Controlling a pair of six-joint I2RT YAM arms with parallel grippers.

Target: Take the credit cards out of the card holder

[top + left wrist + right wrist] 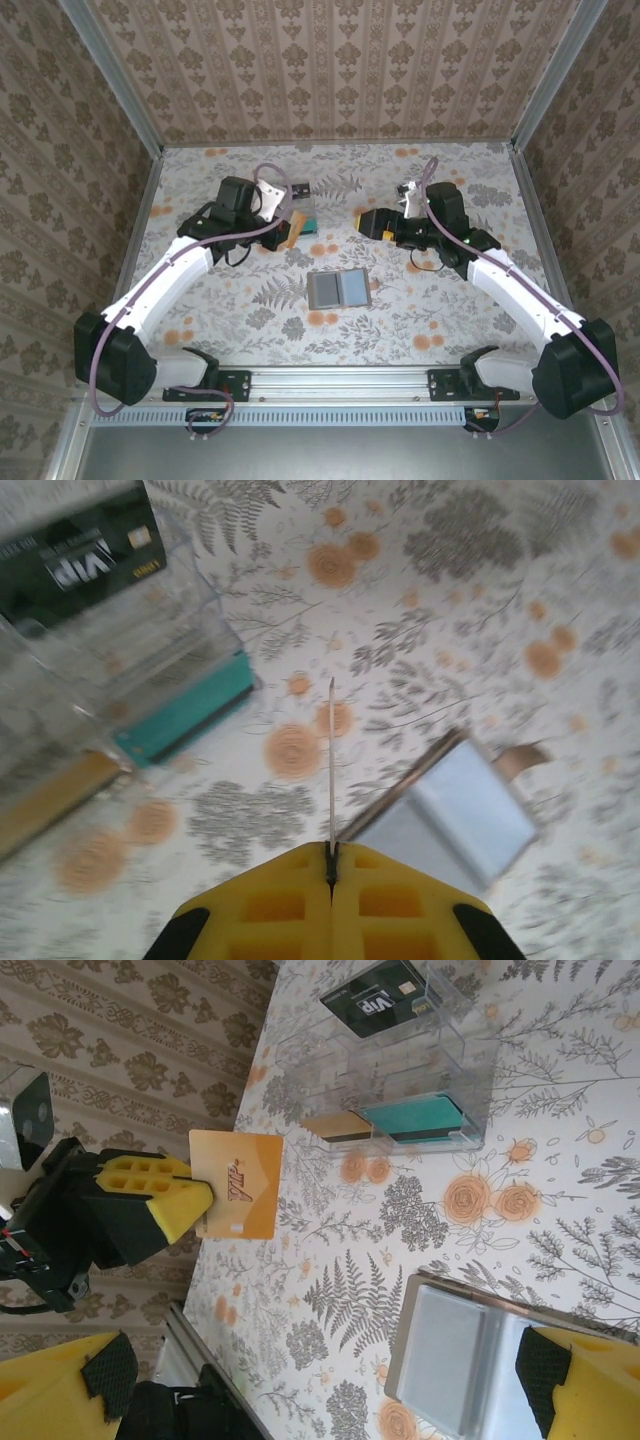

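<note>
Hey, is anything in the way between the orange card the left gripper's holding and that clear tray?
Nothing visible. The left gripper pinches the orange card beside the clear tray, with bare table between them. The tray already holds a dark VIP card and a teal card.

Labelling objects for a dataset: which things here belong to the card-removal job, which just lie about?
Job: orange card pinched in the left gripper; open card holder.
Lying about, seemingly: clear tray holding a black VIP card and a teal card.
</note>
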